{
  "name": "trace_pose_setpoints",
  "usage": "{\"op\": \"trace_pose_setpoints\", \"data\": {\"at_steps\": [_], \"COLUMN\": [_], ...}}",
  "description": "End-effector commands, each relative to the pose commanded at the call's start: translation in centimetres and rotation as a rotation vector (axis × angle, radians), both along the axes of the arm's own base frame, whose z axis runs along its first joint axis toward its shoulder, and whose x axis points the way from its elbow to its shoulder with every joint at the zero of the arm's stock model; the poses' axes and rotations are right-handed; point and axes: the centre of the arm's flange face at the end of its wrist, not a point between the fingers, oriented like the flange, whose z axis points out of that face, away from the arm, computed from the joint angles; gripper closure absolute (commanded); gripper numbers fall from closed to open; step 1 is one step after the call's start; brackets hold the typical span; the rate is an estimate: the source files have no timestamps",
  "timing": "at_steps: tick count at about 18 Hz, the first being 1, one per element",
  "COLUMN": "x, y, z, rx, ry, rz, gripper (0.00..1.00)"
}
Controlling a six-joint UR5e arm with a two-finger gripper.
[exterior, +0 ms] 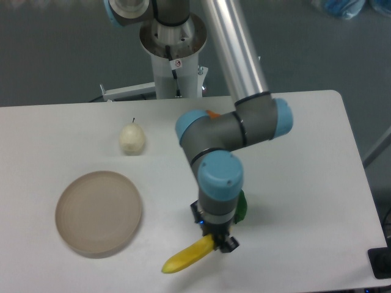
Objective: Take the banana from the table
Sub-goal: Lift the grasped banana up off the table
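Seen from above: white counter (pixel 305 159) with banana (pixel 183 259) held up above it near its front edge, just right of a round tan plate (pixel 98 212). End effector (pixel 218 239) at the banana's right end, apparently holding it; fingers evidently clamped. Pale pear (pixel 132 139) behind the plate; green pepper (pixel 242 206) peeking out behind the wrist. Approach looks complete; firm grasp and lift seemingly done.
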Motion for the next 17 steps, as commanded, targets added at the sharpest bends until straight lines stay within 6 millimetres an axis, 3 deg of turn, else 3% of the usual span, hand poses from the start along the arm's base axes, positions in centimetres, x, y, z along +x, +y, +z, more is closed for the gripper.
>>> {"op": "trace_pose_setpoints", "data": {"at_steps": [4,9,17], "x": [-5.6,-13.1,-14.2], "y": [-2.7,-7.2,-6.7], "z": [2.1,1.0,1.0], "rx": [-0.042,-0.049,-0.038], "ry": [-0.038,-0.038,-0.017], "rz": [0.083,0.18,0.136], "gripper": [0.75,0.76,0.76]}}
